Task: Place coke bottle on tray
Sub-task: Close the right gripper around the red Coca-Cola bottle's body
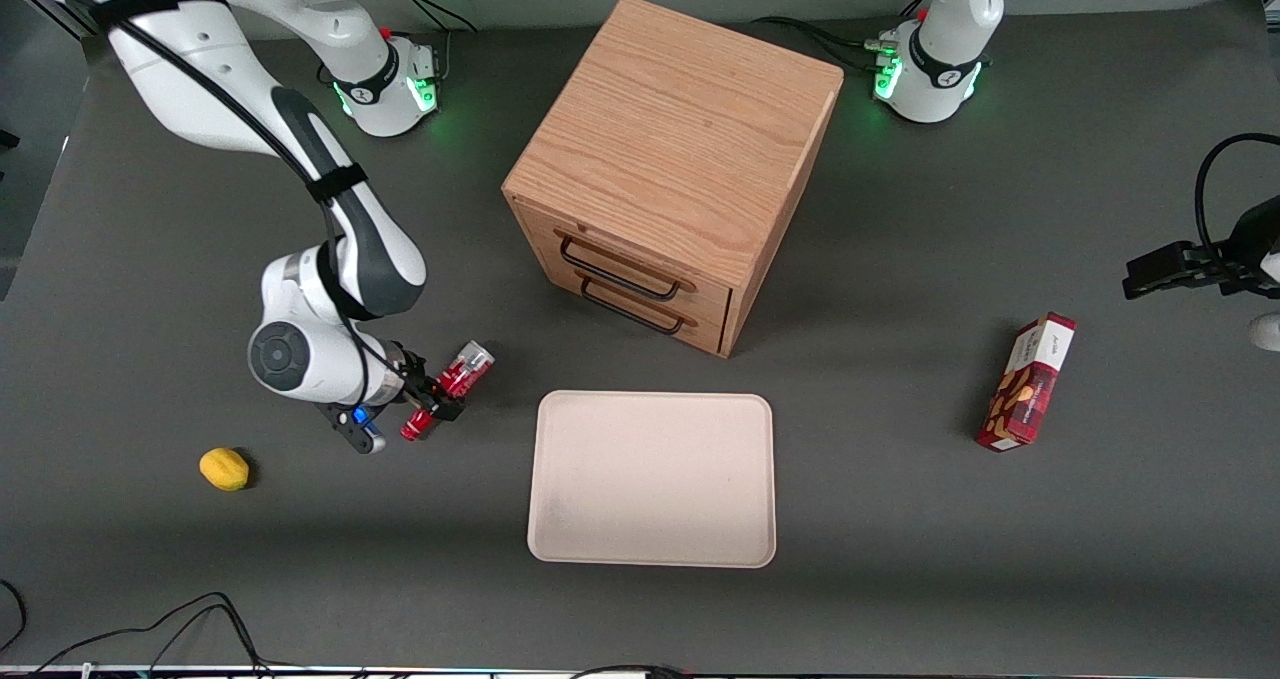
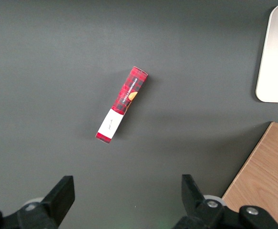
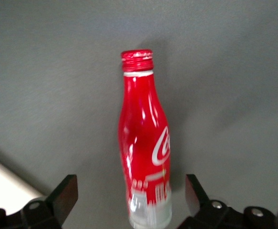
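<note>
Front view: the right gripper (image 1: pixel 437 399) is hovering beside the tray (image 1: pixel 652 478), its fingers (image 3: pixel 62 195) spread wide above the lying coke bottle (image 1: pixel 449 389). Grasp step; closing likely comes next.

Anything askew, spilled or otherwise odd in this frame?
The coke bottle lies on its side on the table beside the tray, not upright, with the open hand above it. The snack box also lies flat, toward the parked arm's end. Nothing looks spilled or damaged.
</note>
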Robot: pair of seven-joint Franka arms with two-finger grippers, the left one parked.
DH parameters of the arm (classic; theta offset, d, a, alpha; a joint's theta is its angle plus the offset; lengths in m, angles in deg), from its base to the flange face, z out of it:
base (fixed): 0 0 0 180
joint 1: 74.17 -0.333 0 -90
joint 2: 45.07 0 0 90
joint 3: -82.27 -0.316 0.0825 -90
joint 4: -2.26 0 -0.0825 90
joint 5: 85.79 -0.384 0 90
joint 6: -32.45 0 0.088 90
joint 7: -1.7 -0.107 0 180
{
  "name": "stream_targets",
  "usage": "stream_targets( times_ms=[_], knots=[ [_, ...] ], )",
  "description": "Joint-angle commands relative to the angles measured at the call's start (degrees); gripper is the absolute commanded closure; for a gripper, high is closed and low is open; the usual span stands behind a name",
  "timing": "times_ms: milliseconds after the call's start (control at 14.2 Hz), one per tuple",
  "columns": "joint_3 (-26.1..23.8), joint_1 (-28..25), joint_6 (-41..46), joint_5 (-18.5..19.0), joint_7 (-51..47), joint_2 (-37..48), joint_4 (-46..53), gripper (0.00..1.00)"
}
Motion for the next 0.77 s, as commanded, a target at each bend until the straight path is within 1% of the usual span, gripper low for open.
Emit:
stream_targets(
  times_ms=[0,211,491,561,632,702],
  knots=[
    [-0.07,-0.70,-4.57,2.93,-4.00,-1.48,-1.55,0.00],
    [-0.07,-0.70,-6.60,2.93,-4.01,-2.81,-2.07,0.00],
    [-0.07,-0.61,-6.60,2.93,-4.01,-2.89,-2.43,0.00],
    [-0.07,-0.61,-6.60,3.11,-4.01,-3.07,-2.43,0.02],
    [-0.07,-0.61,-6.60,3.20,-3.57,-3.16,-2.34,0.53],
    [-0.25,-0.70,-6.51,3.37,-3.57,-3.25,-2.16,1.00]
  ],
)
